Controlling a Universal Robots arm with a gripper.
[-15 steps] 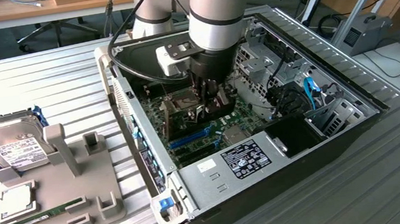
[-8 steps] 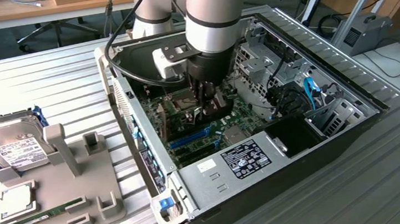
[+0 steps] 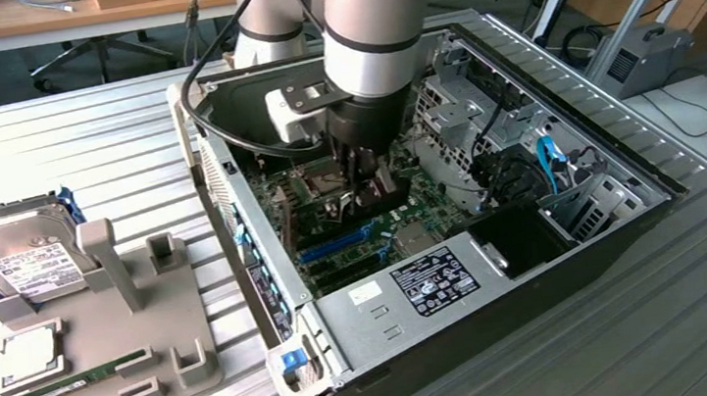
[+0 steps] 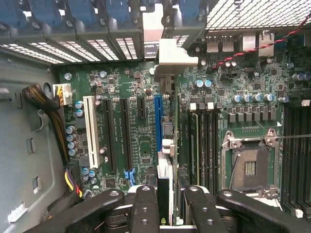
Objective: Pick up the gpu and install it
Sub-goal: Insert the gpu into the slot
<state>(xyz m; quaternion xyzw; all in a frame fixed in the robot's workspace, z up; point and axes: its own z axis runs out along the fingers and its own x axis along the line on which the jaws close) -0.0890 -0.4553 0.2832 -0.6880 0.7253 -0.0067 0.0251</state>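
Observation:
Inside the open computer case, my gripper is shut on the gpu, a thin dark card hanging over the green motherboard. The wrist view shows the gpu edge-on between my black fingers. Its silver bracket points toward the case's rear slot openings. The card's edge runs alongside the blue expansion slot, a little to one side of it. I cannot tell whether the card touches the slot.
A white slot, black slots and the open CPU socket flank the card. The power supply sits at the case's near end. At the exterior view's left, a grey fixture holds a hard drive, a CPU and a RAM stick.

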